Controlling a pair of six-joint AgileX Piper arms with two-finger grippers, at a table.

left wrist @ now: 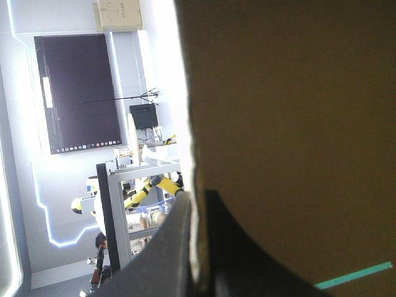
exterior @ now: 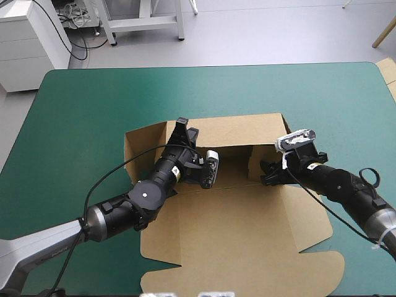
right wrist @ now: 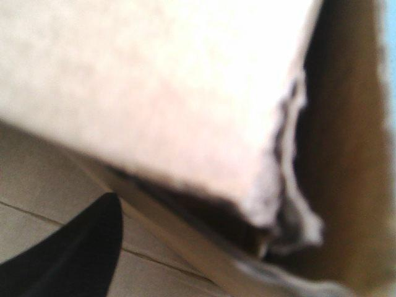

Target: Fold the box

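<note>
Centre of the high frame, spreading down toward the lower right: the box (exterior: pixel 247 210) is lying on the teal-green table cover (exterior: pixel 74 105), partly set up. Its long rear wall is standing up across the middle of the frame. A shorter side wall is standing at the left end, and a small inner flap is rising right of centre. The wide lid panel is lying flat toward the bottom of the frame, with a rounded tab pointing at the lower right corner.

The left gripper (exterior: pixel 181 127) is reaching in from the lower left and sitting on the rear wall's top edge, a little left of centre. In the left wrist view the board's pale cut edge is running between the black fingers (left wrist: pixel 167 247), which are pinching nearly together on it. Brown board is filling the space ahead of and beside them, with a thin teal-green strip showing past it.

The right gripper (exterior: pixel 267 173) is reaching in from the right edge of the frame and hanging just beside the inner flap. Contact is not readable. The right wrist view is showing only blurred board close ahead, so I cannot tell whether this gripper is gripping anything.
</note>
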